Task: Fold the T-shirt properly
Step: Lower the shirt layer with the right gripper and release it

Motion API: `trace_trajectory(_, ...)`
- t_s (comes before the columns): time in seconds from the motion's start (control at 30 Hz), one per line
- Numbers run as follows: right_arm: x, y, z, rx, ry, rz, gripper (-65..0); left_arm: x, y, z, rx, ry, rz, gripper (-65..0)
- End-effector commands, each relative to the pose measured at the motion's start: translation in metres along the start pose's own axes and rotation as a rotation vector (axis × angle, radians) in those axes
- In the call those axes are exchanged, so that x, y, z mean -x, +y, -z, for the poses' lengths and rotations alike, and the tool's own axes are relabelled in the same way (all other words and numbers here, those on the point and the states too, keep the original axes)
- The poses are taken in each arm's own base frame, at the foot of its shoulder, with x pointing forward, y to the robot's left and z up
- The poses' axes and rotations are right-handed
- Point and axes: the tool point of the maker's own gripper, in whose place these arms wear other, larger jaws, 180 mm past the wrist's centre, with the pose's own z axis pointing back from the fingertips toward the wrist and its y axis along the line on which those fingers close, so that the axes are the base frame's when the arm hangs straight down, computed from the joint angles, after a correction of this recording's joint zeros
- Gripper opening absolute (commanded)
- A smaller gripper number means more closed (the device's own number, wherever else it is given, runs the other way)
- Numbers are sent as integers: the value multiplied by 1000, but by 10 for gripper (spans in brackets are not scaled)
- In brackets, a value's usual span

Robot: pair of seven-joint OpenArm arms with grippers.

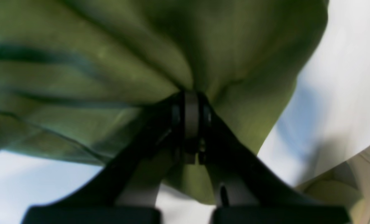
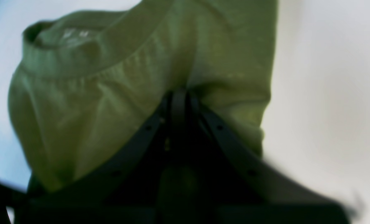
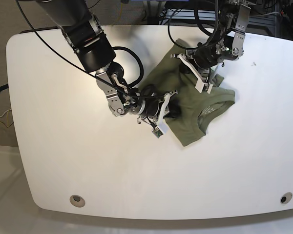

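Left hand: my left hand (image 1: 191, 93) is clamped tight on a pinch of the T-shirt (image 1: 110, 62); in my left wrist view the two black fingers (image 1: 177, 115) meet at their tips and the olive cloth fans out from that pinch in long folds.
Left hand in base view: this hand (image 3: 207, 80) sits at the far part of the shirt, on the view's right, its arm coming in from the far edge of the bench.
Right hand: my right hand (image 2: 178, 93) is likewise closed on the T-shirt (image 2: 79, 102), fingers (image 2: 160, 118) pressed together with cloth gathered between them.
Right hand in base view: this hand (image 3: 168, 105) grips the near-left part of the shirt, its arm reaching in from the view's upper left.
Neck: the ribbed collar (image 2: 79, 59) shows just beyond my right hand, curving across the wrist view; a pale mark shows inside it, too blurred to read. From the base camera the neck opening (image 3: 212, 109) faces the view's right.
T-shirt: the olive-green T-shirt (image 3: 190, 122) is bunched between my two hands near the middle of the bench, slightly toward the far right; its near part lies on the surface, one corner pointing toward the near edge.
Bench: the white bench (image 3: 88, 170) carries the shirt; its rounded front corners each hold a small round fitting (image 3: 77, 199).
Blur: both wrist views are soft.
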Motion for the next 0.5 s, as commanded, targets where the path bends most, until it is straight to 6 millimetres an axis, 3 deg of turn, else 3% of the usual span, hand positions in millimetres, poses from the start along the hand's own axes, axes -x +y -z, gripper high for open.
trace_trajectory(0.0,63,-43,-18,157,245,-42,-650,7,44,2,-161,45,5,-650)
trace_trajectory(0.23,71,-45,-29,166,219,-37,-650,-6,63,9,-198,28,-20,-650)
trace_trajectory(0.47,74,-60,-45,235,157,72,-650,-20,73,14,-219,26,-15,-650)
